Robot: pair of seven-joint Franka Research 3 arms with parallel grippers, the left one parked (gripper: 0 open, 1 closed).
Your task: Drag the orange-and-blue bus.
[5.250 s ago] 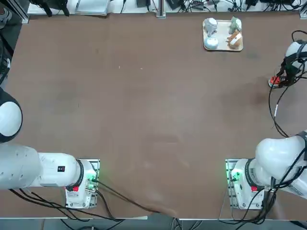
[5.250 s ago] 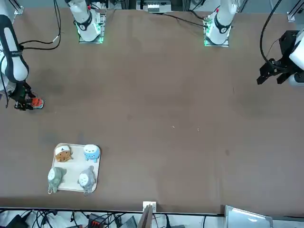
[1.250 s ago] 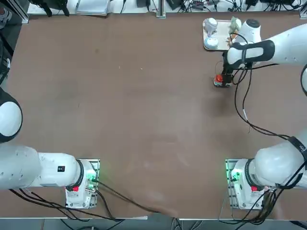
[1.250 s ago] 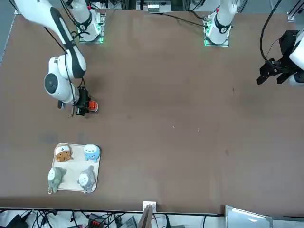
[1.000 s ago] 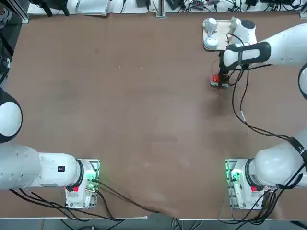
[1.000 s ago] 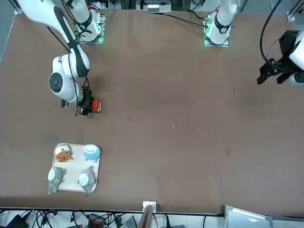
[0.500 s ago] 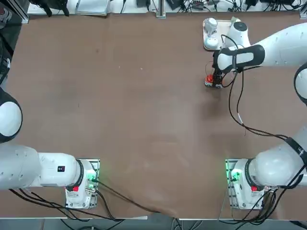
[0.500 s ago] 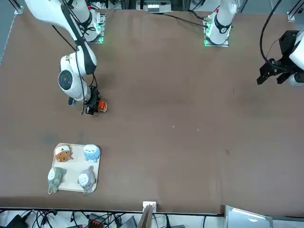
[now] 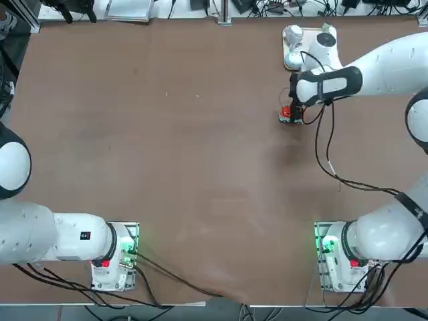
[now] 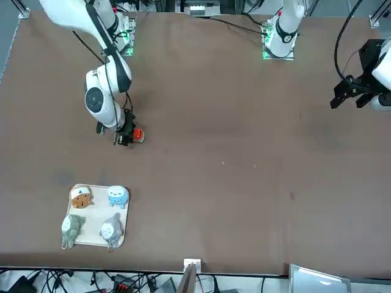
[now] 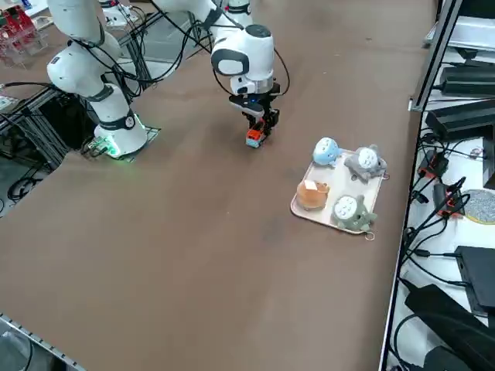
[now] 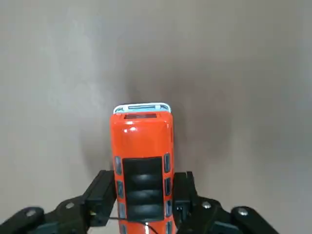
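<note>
The orange-and-blue bus (image 12: 144, 139), gripped in the right pincer (image 12: 145, 202), has been moved leftward in the top view beside the tray (image 10: 98, 239); tilting during dragging could make it slip.

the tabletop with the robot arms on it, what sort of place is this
Probably a robotics lab or test bench: the right gripper closes on a toy bus, loose black cables crowd the table's edge, and a tray holds small animal figurines.

Right wrist view: rear end of the orange-and-blue bus (image 12: 142, 141) cut off by picture's edge; top view: orange-brown figurine (image 11: 312, 195) hidden behind right arm (image 9: 391, 67).In the right wrist view, the near end of the orange-and-blue bus (image 12: 142, 141) was cut off; overhead, the right arm (image 9: 391, 67) hid the orange-brown figurine (image 11: 312, 195).
</note>
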